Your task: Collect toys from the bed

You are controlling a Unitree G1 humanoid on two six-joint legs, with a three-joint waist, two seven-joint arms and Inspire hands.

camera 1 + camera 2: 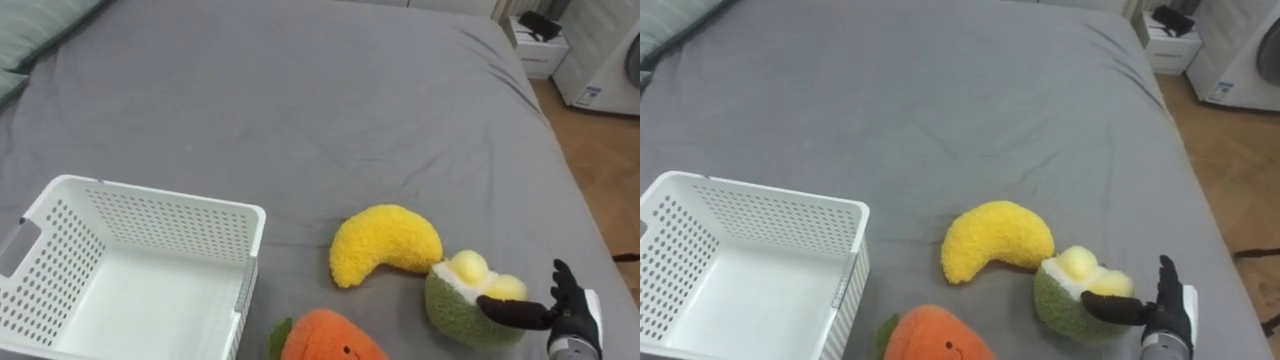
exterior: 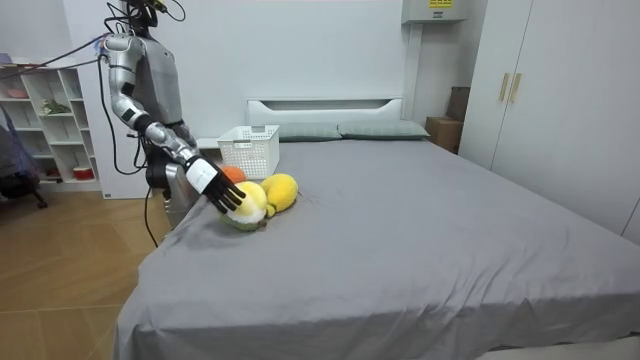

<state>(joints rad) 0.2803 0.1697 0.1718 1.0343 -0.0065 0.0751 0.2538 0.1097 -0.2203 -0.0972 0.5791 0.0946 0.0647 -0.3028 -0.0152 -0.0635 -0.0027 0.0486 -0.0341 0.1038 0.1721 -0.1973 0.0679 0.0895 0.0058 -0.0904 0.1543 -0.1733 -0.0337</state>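
Note:
Three plush toys lie on the grey bed (image 1: 300,110) near its front edge. They are a yellow banana-shaped plush (image 1: 385,242), a green plush with yellow lobes (image 1: 462,308) and an orange carrot plush (image 1: 330,340). A white perforated basket (image 1: 150,202) stands empty to their left. My right hand (image 1: 575,320) is open beside the green plush, with its thumb lying across the toy's top and its fingers straight, pointing up. In the room view I stand at the bedside with that right hand (image 2: 225,195) stretched out to the toys.
The bed's right edge drops to a wooden floor (image 1: 610,170). A white box (image 1: 540,50) and a white appliance (image 1: 605,55) stand beyond the far right corner. Pillows (image 1: 40,30) lie at the top left. Most of the bed is bare grey sheet.

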